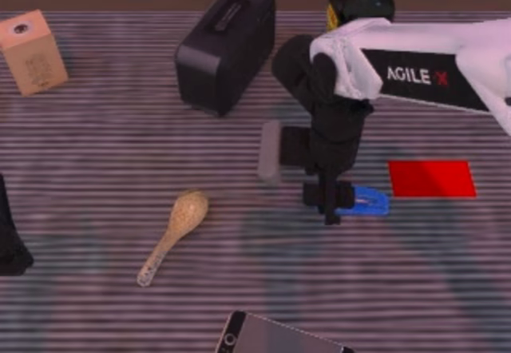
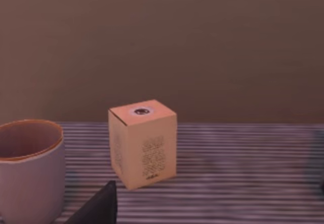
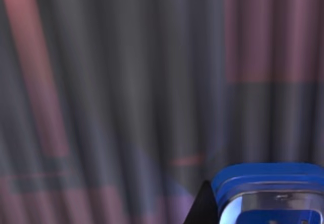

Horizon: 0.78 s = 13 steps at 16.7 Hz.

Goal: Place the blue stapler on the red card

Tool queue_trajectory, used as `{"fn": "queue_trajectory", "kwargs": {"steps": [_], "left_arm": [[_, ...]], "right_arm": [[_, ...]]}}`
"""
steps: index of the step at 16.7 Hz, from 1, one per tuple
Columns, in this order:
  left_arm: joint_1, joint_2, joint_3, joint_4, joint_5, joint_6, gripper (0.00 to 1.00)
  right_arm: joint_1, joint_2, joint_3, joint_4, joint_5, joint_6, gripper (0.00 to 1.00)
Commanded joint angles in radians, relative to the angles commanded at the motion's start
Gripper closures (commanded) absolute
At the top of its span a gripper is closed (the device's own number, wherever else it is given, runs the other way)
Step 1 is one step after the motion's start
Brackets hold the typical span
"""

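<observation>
- The table (image 1: 96,129) is striped and carries clutter the move must avoid: a black case (image 1: 223,45) at the far middle, a tan box (image 1: 32,49) at the far left, a wooden spoon (image 1: 172,233) left of centre, and a phone (image 1: 271,339) at the near edge.
- The right arm (image 1: 415,69) reaches in from the far right; the left arm (image 1: 9,241) sits parked at the left edge.
- The red card (image 1: 431,178) lies flat to the right of centre, bare on top.
- The blue stapler (image 1: 366,201) sits just left of the card and slightly nearer, apart from it.
- The right gripper (image 1: 329,197) stands over the stapler's left end, fingers straddling it; whether they are closed on it I cannot tell.
- To do this step well, I judge it should squeeze across the narrow width near the middle, lift straight, carry right, and set it down lengthwise along the card.
</observation>
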Motion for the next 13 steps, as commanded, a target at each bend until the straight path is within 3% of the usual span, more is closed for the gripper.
{"fn": "queue_trajectory", "kwargs": {"steps": [4, 10, 13], "left_arm": [[0.0, 0.0, 0.0, 0.0, 0.0, 0.0, 0.0], [0.0, 0.0, 0.0, 0.0, 0.0, 0.0, 0.0], [0.0, 0.0, 0.0, 0.0, 0.0, 0.0, 0.0]], "right_arm": [[-0.003, -0.011, 0.037, -0.041, 0.0, 0.001, 1.0], [0.005, -0.072, 0.21, -0.292, -0.001, -0.003, 1.0], [0.005, -0.092, 0.248, -0.338, -0.001, -0.002, 1.0]]}}
